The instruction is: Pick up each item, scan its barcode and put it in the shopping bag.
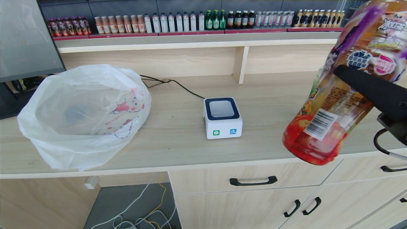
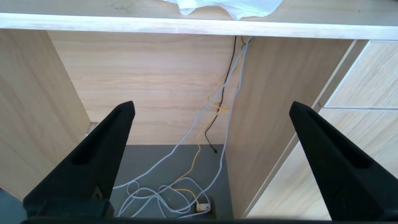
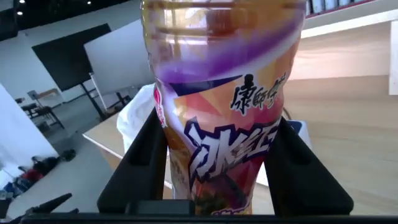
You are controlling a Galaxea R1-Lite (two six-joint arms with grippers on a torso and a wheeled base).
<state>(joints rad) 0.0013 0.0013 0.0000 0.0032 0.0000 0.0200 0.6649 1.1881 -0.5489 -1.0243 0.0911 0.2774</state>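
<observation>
The right pincer (image 3: 217,174) is closed on the bottle (image 1: 334,108), with one black finger (image 1: 372,89) laid across the label and the other on the opposite side. The bottle is gripped at mid-body and is held in the air, clear of the surface (image 1: 178,140). It is tilted, with the base lowest. The barcode (image 1: 320,124) near the base is turned toward the head camera. The bottle is located on the robot's right, well apart from the scanner (image 1: 222,117).

The left pincer (image 2: 211,112) is held wide open with nothing between its fingers. It is positioned above the level of the surface, facing the open recess where loose cables (image 2: 186,186) lie on the floor.

The scanner, a white box with a dark-framed window on top, is placed near the middle of the surface. A black cable (image 1: 178,84) is run from behind it toward the back wall. The shopping bag (image 1: 95,79), of thin white plastic, is set on the surface at the robot's left with its mouth open. A faint bluish shape is seen inside it; what it is cannot be told.

Drawers with black handles (image 1: 253,181) are fitted below the surface. A shelf of bottles (image 1: 190,22) is mounted behind it.
</observation>
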